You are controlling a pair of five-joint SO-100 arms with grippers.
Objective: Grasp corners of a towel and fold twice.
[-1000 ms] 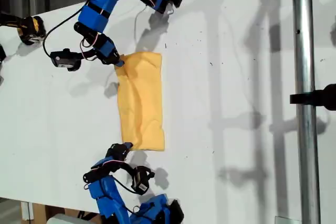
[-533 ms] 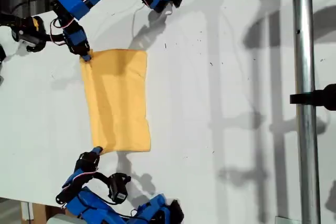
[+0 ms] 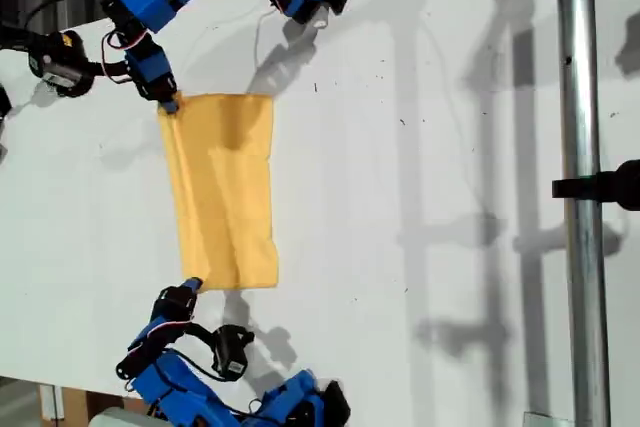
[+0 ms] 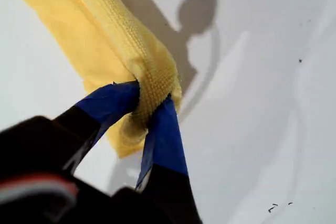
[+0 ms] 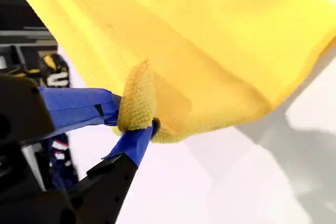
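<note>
On the white worktop [image 3: 420, 247], exterior view: the towel [image 3: 225, 192] is a tall yellow-orange rectangle nearer the worktop's edge at the exterior view's left, and both corners on that side are pinched by blue arms. One gripper [image 3: 170, 103] comes in from the worktop's edge at the exterior view's top, the other gripper [image 3: 190, 285] from the edge at the exterior view's bottom. Can't match either to first or second with confidence. Can't tell if the cloth lies flat or hangs just off the surface; no tag visible. The lower arm's base is cut off by the frame. A black-and-yellow fixture [image 3: 58, 59] sits by the upper arm, partly overlapped by it. A metal pole [image 3: 575, 197] with a black clamp [image 3: 605, 185] crosses the worktop at the exterior view's right, well apart from the towel. First wrist view: my first gripper [image 4: 152, 100] is clenched on a bunched towel corner [image 4: 157, 74], blue-taped fingers [image 4: 165, 140] on either side of the fold; the rest of the cloth runs out of frame. Second wrist view: my second gripper [image 5: 139, 121] is clamped on a rolled corner [image 5: 136, 100], the towel filling most of the frame and hiding the worktop behind it; the background is blurred.
</note>
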